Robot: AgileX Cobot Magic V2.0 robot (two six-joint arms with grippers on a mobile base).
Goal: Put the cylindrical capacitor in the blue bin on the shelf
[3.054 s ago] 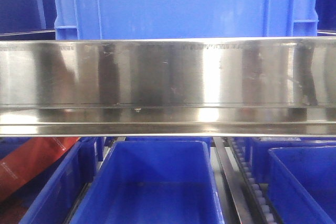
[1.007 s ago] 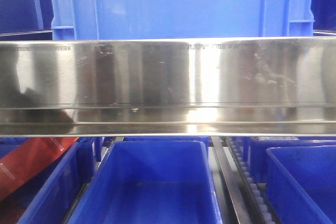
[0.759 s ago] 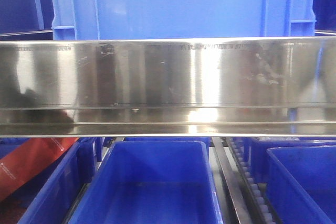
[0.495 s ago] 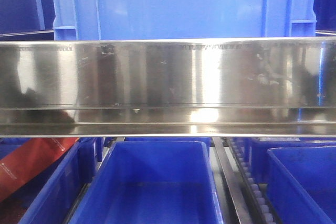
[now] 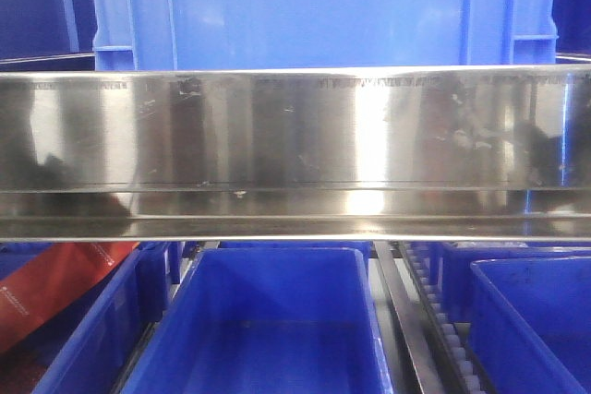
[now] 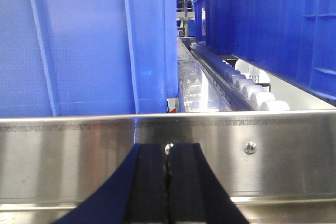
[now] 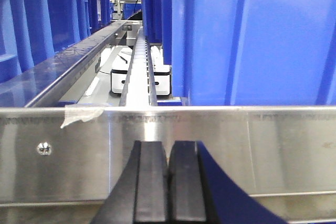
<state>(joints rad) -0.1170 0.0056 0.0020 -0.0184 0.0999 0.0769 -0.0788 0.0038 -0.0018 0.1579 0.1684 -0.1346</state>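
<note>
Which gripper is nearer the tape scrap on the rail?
Right. The tape sits just up-left of the right gripper; the left gripper faces a stretch with no tape in view.

Glossy plastic storage bins (image 5: 268, 320): saturated blue — plain
Polished stainless steel shelf rail (image 5: 295, 136): silver, streaked reflections
Flat red packet (image 5: 55, 288): red, tiny white print
Black rubber-padded gripper fingers (image 6: 152, 182): matte black

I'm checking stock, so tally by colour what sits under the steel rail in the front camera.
Blue bins: 3 in front, possibly more behind
Red item: 1
Total: 4
</note>
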